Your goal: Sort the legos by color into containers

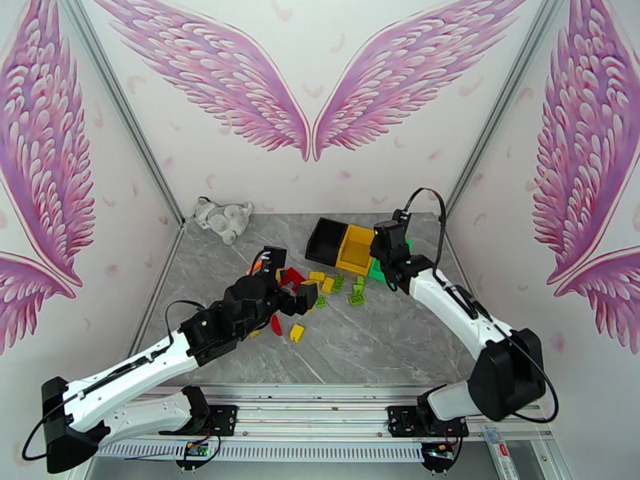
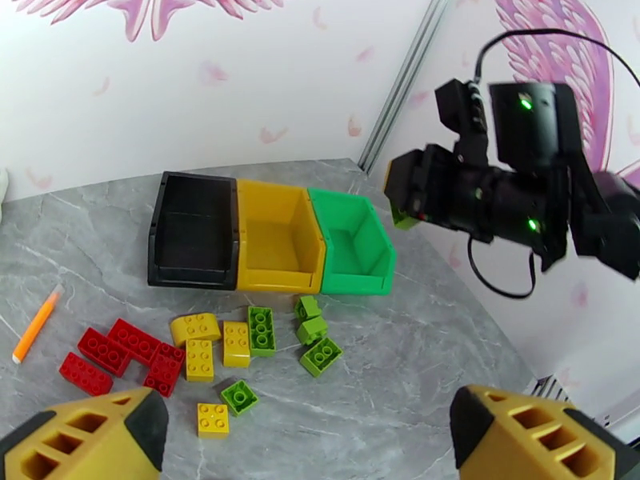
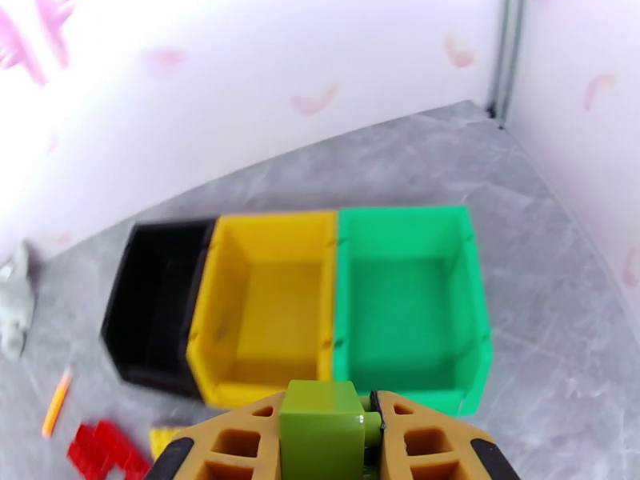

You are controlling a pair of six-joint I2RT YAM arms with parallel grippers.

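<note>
Three containers stand side by side at the back: black [image 2: 194, 231], yellow [image 2: 278, 246] and green [image 2: 352, 254]. My right gripper [image 3: 324, 426] is shut on a green lego [image 3: 320, 430] and hovers just in front of the yellow bin [image 3: 264, 314] and green bin [image 3: 408, 306]; the left wrist view has it [image 2: 408, 194] in the air near the green bin. Red legos [image 2: 132, 354], yellow legos [image 2: 212, 346] and green legos [image 2: 316, 338] lie loose on the table before the bins. My left gripper [image 2: 308, 442] hangs open above and in front of them, with nothing between its fingers.
An orange marker pen [image 2: 36, 323] lies left of the red legos. A grey-white plush cat [image 1: 222, 216] sits at the back left of the grey table [image 1: 384, 346]. White walls close the table at the back and both sides.
</note>
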